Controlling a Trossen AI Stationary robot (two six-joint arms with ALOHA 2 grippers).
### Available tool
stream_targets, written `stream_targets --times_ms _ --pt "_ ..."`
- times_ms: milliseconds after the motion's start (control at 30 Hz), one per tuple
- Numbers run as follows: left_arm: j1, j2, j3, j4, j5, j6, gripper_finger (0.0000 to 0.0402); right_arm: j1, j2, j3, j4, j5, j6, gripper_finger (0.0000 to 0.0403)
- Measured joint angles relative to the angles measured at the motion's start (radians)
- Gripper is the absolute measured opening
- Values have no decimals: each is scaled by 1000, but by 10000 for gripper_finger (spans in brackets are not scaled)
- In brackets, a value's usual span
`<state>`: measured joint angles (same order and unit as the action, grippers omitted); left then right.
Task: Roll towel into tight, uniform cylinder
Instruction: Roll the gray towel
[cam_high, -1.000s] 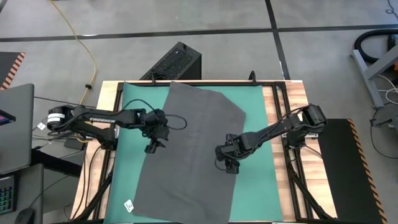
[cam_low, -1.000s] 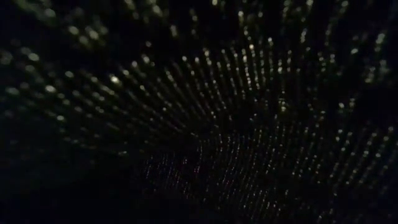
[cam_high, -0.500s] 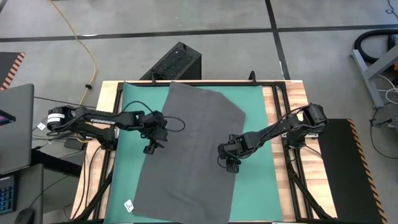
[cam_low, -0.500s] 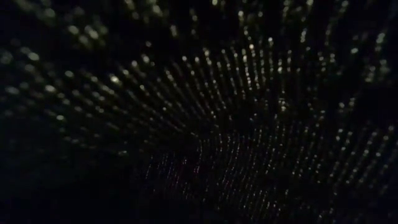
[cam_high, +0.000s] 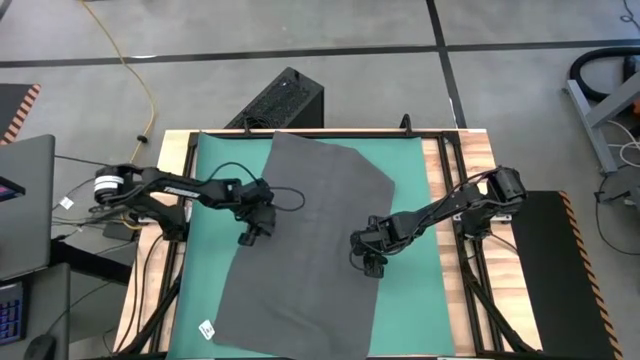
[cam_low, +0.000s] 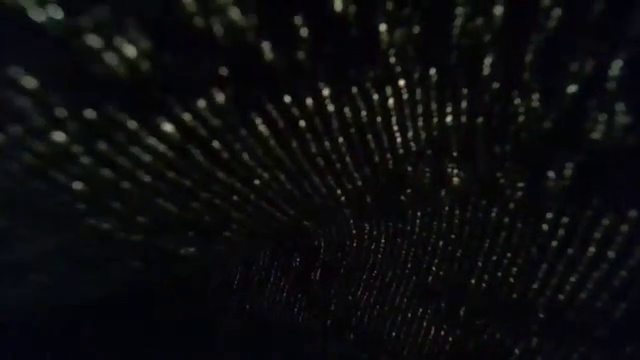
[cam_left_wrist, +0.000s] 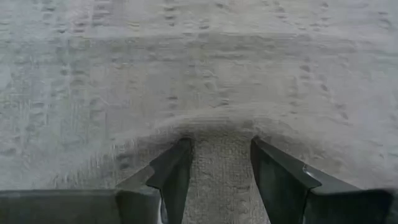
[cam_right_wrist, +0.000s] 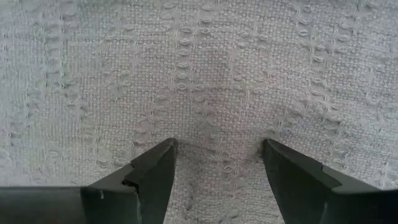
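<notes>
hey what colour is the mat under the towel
Green, a teal green mat under the dark grey towel; clearest in the high view.

My two arms are dark and slim, each trailing a thin black cable. My left arm (cam_high: 170, 187) bears white lettering and a white collar near its base. My pincer fingers (cam_right_wrist: 152, 171) are dark grey wedges.

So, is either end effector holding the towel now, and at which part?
Nothing is held. Both end effectors, left and right, are open, fingers pressed down on the flat towel; a small ridge of cloth sits between the left fingers.
</notes>
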<state>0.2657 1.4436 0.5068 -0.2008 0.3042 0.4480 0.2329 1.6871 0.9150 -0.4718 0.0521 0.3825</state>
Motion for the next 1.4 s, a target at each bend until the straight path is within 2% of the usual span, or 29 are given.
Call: stream_targets --times_ms 167,267,367,467,533,567,767,1033,1233,1400 --pt "6 8 1 -21 -14 -3 158 2 0 0 -3 0 16 261" --pt "6 8 2 -36 -21 -36 131 1 0 0 -13 3 51 233" --pt "7 8 2 -42 -34 -74 82 1 1 0 -27 12 81 173" --pt "8 8 2 -41 -50 -123 24 -1 1 0 -29 14 130 93" --pt "8 8 1 -36 -57 -159 8 -1 1 0 -25 10 154 35" --pt "8 7 0 -32 -64 -183 7 -1 1 0 -21 9 163 20" --pt "7 -55 56 -146 -118 -262 1 0 -16 38 -70 35 218 7" --pt "7 -205 159 -332 -302 -221 0 -30 -122 142 -259 227 249 7" --pt "8 -263 290 -330 -424 -195 0 -136 -204 232 -356 356 167 7" --pt "48 -264 441 -326 -547 -62 0 -290 -249 353 -429 458 -8 7"
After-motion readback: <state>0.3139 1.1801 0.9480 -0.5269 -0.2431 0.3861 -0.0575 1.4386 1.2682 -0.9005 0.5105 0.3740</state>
